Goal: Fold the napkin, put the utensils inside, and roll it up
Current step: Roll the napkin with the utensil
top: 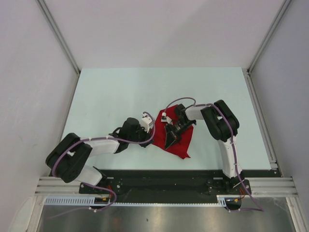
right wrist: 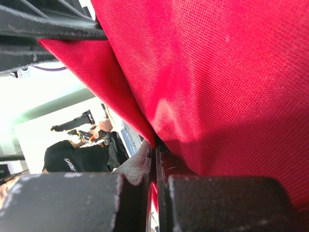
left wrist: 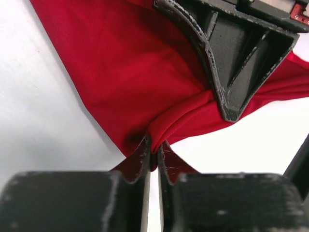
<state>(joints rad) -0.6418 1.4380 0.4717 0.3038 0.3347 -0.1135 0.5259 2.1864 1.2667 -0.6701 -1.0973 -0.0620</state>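
readable text: none that I can make out | closest thing: a small white mark (right wrist: 67,163) on a black rounded shape (right wrist: 84,155) in my right wrist view | state: too blurred to read

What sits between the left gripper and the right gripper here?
Only a bunched fold of the napkin, held by the left gripper and the right gripper; the left wrist view shows it.
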